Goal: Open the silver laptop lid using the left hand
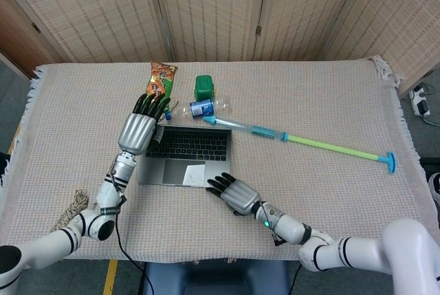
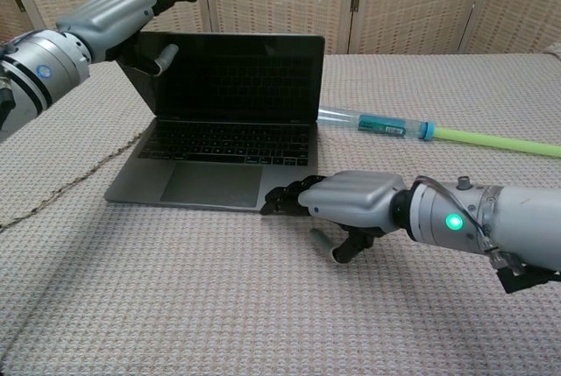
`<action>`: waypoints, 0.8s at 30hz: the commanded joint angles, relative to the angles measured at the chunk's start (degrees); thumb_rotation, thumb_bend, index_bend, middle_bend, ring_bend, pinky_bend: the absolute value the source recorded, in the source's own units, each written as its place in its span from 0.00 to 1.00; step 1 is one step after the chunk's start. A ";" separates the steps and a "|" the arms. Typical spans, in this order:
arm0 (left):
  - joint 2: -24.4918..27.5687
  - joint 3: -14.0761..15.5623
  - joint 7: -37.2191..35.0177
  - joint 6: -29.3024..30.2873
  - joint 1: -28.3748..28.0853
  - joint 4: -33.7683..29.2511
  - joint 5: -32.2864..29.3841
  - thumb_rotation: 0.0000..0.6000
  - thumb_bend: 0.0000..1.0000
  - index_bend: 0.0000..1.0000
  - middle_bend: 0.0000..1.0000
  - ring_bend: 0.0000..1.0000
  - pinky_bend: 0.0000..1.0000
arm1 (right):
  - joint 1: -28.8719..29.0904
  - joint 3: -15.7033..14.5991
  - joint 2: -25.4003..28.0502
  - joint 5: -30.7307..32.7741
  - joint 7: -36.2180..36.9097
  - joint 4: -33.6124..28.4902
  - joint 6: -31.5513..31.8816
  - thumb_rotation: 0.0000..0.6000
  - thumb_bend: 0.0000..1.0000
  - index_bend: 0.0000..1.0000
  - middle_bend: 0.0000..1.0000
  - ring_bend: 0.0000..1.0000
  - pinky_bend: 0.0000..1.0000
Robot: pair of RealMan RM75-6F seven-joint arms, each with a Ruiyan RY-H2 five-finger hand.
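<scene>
- The laptop (image 2: pixel 223 144) lid is stood upright, pushed open near its far-left top corner by the left thumb (image 2: pixel 114 17).
- The right hand (image 2: pixel 346 203), fingers together, is pressed on the near-right edge.

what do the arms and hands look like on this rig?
Both hands: silver-grey ribbed backs, black fingers. Left hand sits on a silver wrist with black bands and a small blue dot; a dark cable hangs by its elbow in the head view. Right hand has a silver-grey forearm with black rings, a lit green LED and a small knob on top. Upper arm segments are white.
</scene>
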 commanded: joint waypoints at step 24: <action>4.05 -7.31 3.11 -10.96 -6.72 7.39 -18.79 1.00 0.36 0.00 0.03 0.00 0.00 | 1.48 -0.22 -0.23 2.89 -1.54 -0.01 1.05 1.00 0.83 0.00 0.00 0.04 0.00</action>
